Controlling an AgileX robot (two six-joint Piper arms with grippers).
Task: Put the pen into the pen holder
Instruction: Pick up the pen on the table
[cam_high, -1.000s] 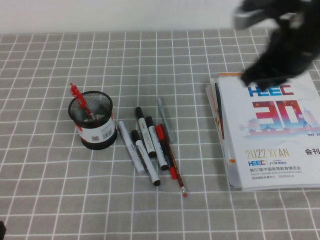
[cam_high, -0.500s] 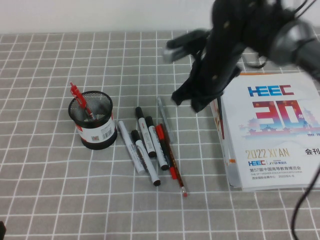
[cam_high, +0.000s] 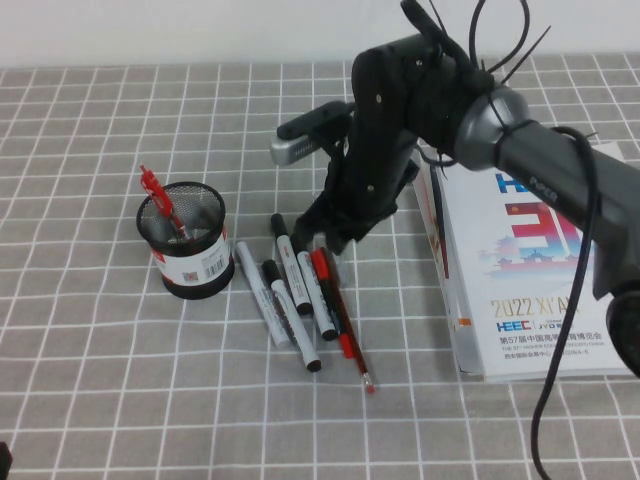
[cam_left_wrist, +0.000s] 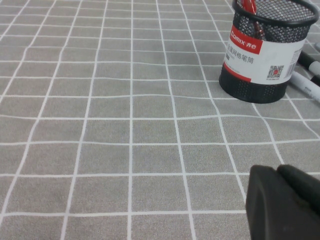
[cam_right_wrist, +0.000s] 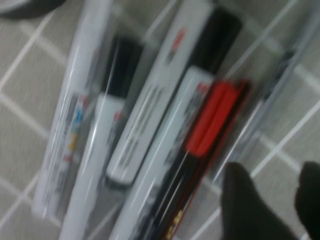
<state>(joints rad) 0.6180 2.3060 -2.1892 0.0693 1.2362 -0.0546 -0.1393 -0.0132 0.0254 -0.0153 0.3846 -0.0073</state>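
The slim grey translucent pen (cam_right_wrist: 278, 82) lies on the cloth beside a red pen (cam_right_wrist: 210, 120) and the white black-capped markers (cam_right_wrist: 150, 125). In the high view my right arm hides most of it. My right gripper (cam_high: 325, 238) hovers low over the far end of the pen row, open, with its dark fingertips (cam_right_wrist: 245, 210) right by the grey pen and nothing between them. The black mesh pen holder (cam_high: 186, 247) stands to the left with a red pen (cam_high: 155, 195) in it; it also shows in the left wrist view (cam_left_wrist: 265, 55). My left gripper (cam_left_wrist: 287, 207) is shut, near the table's front left.
Several white markers (cam_high: 295, 285) and a red pen (cam_high: 340, 310) lie in a row right of the holder. A stack of booklets (cam_high: 545, 280) lies at the right. A grey checked cloth (cam_high: 100, 380) covers the table.
My right arm has swung in from the far right over the booklets and come down over the pen row. The pens and the holder have not moved.
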